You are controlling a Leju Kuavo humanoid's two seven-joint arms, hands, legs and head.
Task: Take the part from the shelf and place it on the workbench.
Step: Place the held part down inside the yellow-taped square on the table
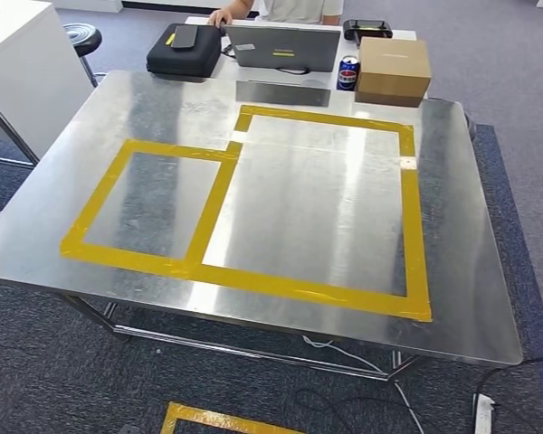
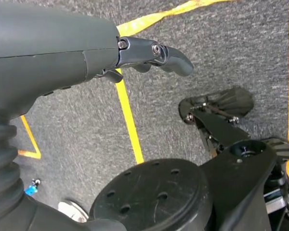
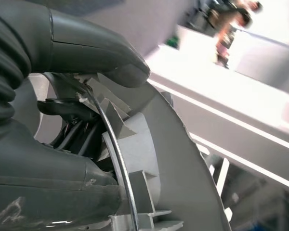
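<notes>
One grey part (image 3: 172,159) — gripped by right robot hand (image 3: 81,120).

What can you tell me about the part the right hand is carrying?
The part is light grey and looks like moulded plastic: a broad curved wall with a jagged edge, plus square ribs and tabs around a raised collar. A thin dark wire arcs across the ribbed side. The right hand grips it, its thick grey thumb lying over the rim and dark fingers tucked in among the ribs. Its full outline runs out of the picture, so the overall shape is unclear.
</notes>
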